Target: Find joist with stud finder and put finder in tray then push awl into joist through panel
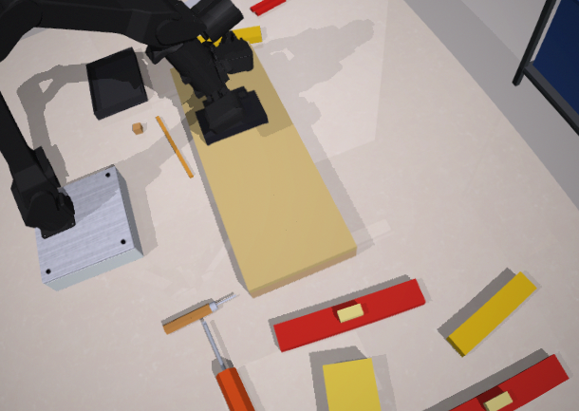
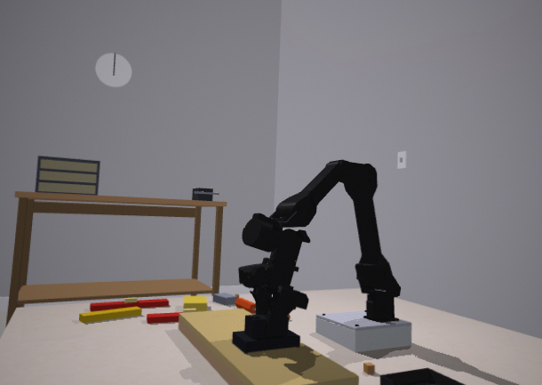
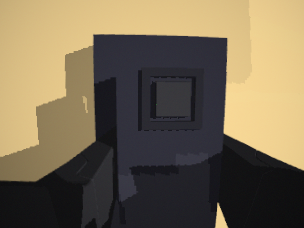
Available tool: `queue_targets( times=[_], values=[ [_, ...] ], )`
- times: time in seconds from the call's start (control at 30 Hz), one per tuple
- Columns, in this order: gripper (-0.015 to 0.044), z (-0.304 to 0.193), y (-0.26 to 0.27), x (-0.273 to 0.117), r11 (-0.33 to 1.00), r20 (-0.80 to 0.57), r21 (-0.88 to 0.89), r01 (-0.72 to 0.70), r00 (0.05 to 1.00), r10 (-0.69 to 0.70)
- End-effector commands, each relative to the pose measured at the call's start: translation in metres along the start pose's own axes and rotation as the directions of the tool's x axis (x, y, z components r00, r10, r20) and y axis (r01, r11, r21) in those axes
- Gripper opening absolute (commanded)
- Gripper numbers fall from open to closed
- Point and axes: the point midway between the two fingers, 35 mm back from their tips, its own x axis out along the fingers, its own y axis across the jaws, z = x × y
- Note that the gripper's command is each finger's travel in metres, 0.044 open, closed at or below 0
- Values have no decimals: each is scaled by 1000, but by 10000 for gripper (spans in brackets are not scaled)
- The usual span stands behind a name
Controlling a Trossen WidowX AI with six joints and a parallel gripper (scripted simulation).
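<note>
Here's the gripper (image 1: 225, 106) (image 2: 269, 320) (image 3: 161, 134), fingers clamped on the stud finder (image 1: 253, 111) (image 2: 267, 340) (image 3: 170, 55), one on either side of its upright body! The dark base sits low beneath the hand, at or very near the face of the floor panel (image 1: 266, 180) (image 2: 209, 329) (image 3: 275, 150); actual contact I can't call. The little square window on top looks unlit, so no joist showing here, I'd judge; the search is on.

It looks a stiff, boxy thing, probably light, its smooth flanks perhaps a touch slippery. That raised body is the place to grip, and a gentle slide should keep the wide base flat; press hard and it may tip or twist.

Just beyond the panel's edge, to the base side of the hand, waits the tray (image 1: 119, 83) (image 2: 415, 376), nothing of the finder in it yet. And far from the hand, past the panel's other end, lies a wooden-handled tool (image 1: 233, 386) (image 2: 245, 305) with a thin metal shaft, likely the awl: stiff, best taken around the thick handle, shaft kept straight for that single push.
</note>
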Motion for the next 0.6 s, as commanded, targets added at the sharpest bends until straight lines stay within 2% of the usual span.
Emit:
queue_targets(
  times=[0.0,0.57],
  values=[
    [0,0,10,1,1000,-2,2,-8,1000,8],
    [0,0,44,0,1000,-2,3,-11,1000,11]
  ],
)
